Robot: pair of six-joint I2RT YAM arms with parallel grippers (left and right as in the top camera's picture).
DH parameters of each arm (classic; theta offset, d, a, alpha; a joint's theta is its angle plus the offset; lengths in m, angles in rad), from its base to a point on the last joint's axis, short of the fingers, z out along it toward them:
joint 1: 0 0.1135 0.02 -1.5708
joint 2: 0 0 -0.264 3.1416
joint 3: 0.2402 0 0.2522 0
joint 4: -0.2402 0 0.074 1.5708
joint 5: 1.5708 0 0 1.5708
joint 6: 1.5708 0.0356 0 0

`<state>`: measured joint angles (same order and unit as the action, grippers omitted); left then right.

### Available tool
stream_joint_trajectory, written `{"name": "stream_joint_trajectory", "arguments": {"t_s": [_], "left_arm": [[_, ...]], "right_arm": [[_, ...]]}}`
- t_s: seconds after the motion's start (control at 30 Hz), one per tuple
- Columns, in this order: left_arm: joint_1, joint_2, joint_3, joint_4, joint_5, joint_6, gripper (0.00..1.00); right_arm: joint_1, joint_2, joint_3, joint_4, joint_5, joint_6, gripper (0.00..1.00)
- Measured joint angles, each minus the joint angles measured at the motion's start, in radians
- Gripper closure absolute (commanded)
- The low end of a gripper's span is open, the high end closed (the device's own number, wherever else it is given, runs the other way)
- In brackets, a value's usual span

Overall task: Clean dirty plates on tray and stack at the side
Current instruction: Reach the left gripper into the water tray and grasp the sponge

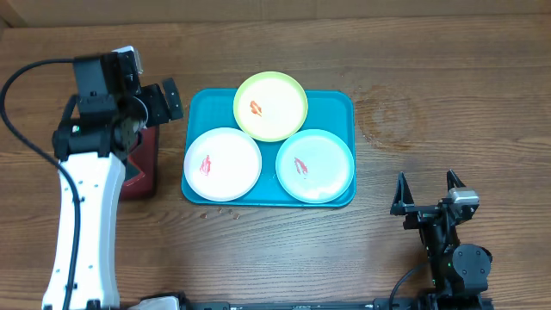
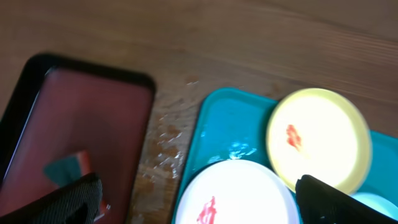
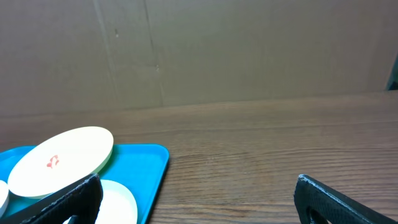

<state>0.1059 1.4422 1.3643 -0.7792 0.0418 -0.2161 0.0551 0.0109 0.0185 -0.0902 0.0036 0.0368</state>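
The turquoise tray (image 1: 341, 105) lies mid-table and holds three plates, each with a red smear. The yellow-green plate (image 1: 270, 106) sits at the back and overlaps the tray's far rim. The white plate (image 1: 222, 164) is front left and the pale mint plate (image 1: 315, 165) front right. My left gripper (image 1: 160, 99) is open and empty, raised left of the tray's back corner. In the left wrist view, its fingers (image 2: 199, 205) frame the white plate (image 2: 242, 193), with the yellow-green plate (image 2: 318, 140) and the tray (image 2: 224, 124) beyond. My right gripper (image 1: 426, 191) is open and empty, raised, right of the tray.
A dark-red, black-rimmed tray (image 1: 142, 168) lies left of the turquoise tray, partly under my left arm; the left wrist view shows it (image 2: 87, 118) with a small teal piece (image 2: 65, 168) in it. Small crumbs (image 1: 222, 209) lie before the turquoise tray. A cardboard wall (image 3: 199, 50) stands behind the table.
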Motion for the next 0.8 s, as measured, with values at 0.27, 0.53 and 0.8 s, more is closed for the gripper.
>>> {"name": "stream_joint_trajectory", "arguments": {"t_s": [0.27, 0.53, 0.8], "left_arm": [[0.202, 0.13, 0.0, 0.01, -0.054, -0.151, 0.01], [0.283, 0.307, 0.002, 0.027, -0.018, -0.19, 0.0], [0.284, 0.526, 0.005, 0.037, -0.009, -0.201, 0.0]], "right_arm": [[0.0, 0.0, 0.0, 0.0, 0.0, 0.0, 0.0], [0.0, 0.0, 0.0, 0.0, 0.0, 0.0, 0.0], [0.0, 0.0, 0.0, 0.0, 0.0, 0.001, 0.0]]}}
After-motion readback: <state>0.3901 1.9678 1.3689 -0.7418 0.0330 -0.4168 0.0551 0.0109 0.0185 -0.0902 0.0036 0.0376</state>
